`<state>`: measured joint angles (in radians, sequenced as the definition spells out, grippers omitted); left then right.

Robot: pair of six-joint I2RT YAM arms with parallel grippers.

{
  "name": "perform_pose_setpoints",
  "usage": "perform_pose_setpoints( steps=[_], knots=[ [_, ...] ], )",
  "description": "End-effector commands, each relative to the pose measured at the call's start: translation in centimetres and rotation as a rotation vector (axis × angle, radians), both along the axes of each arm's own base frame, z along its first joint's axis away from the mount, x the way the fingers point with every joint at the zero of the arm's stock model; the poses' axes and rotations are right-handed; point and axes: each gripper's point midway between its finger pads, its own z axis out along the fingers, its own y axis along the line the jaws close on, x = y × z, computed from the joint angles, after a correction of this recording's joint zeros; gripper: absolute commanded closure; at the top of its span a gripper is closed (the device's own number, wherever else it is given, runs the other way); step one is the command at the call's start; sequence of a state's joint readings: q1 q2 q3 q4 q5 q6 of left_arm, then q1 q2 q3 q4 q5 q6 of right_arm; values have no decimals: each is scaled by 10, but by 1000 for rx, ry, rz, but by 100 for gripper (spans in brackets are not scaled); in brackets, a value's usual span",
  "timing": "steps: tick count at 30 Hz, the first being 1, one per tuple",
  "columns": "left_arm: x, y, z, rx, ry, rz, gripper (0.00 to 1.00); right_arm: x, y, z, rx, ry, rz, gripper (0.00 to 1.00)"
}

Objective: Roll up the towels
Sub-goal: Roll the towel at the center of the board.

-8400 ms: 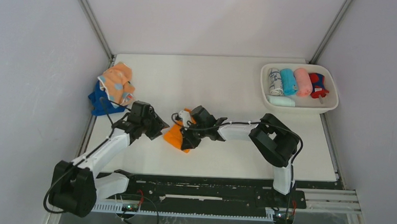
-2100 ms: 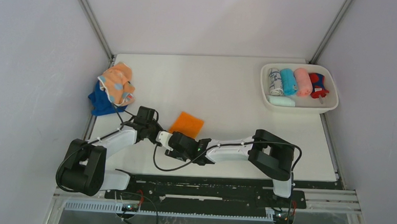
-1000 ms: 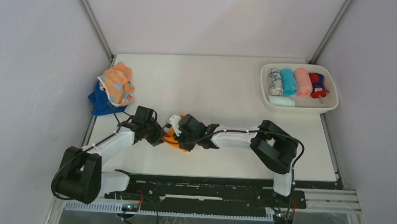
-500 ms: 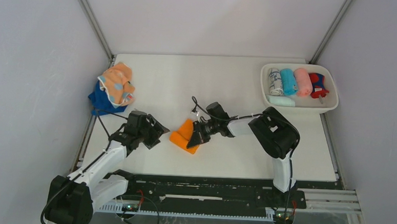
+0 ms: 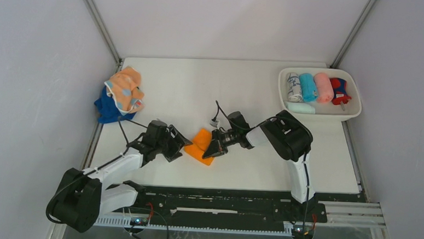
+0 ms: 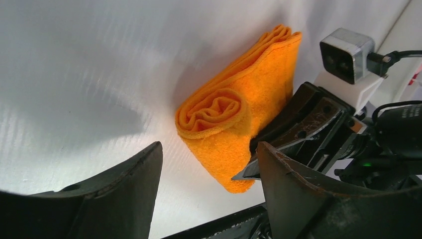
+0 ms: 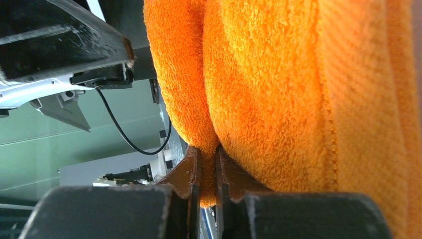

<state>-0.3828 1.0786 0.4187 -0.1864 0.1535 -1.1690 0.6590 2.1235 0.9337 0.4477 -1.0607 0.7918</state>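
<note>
The bright orange towel (image 5: pixel 200 145) lies partly rolled near the middle front of the table. In the left wrist view the orange towel (image 6: pixel 234 119) shows a rolled end facing me. My right gripper (image 5: pixel 211 147) is shut on the towel's near edge; in the right wrist view the orange towel (image 7: pixel 278 94) fills the frame and a fold is pinched between the fingers (image 7: pixel 191 172). My left gripper (image 5: pixel 180 146) is open and empty, just left of the towel. A peach spotted towel (image 5: pixel 125 88) lies crumpled on a dark blue towel (image 5: pixel 107 109) at far left.
A white oval tray (image 5: pixel 318 114) at the back right holds rolled towels: turquoise (image 5: pixel 308 87), pink (image 5: pixel 324 87), pale mint (image 5: pixel 301 108), plus a white patterned roll and a red-and-blue one. Grey walls enclose the table.
The orange towel lay flat two seconds ago; it is now partly rolled. In the last half second my left gripper moved right toward the towel, while the right gripper kept its grip and barely shifted.
</note>
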Motion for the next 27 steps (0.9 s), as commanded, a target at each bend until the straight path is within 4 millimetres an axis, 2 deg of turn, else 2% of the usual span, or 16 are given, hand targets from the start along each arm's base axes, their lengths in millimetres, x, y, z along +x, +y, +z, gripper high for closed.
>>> perform_pose_setpoints(
  steps=[1,12,18,21,22,27],
  knots=[
    [11,-14,8,-28,-27,-16,26,-8,-16,-43,-134,90,-56,100],
    [20,-13,-22,42,42,2,29,-8,-17,-46,-144,81,-55,100],
    [7,-4,-38,87,111,16,47,-5,-16,-42,-144,41,-56,100],
    [4,2,-36,124,107,15,64,-3,-13,-34,-151,-15,-42,100],
    [4,6,-33,144,104,17,69,-3,-11,-30,-151,-41,-33,98],
    [1,24,-20,254,102,10,78,-3,-2,-5,-193,-223,14,81]
  ],
)
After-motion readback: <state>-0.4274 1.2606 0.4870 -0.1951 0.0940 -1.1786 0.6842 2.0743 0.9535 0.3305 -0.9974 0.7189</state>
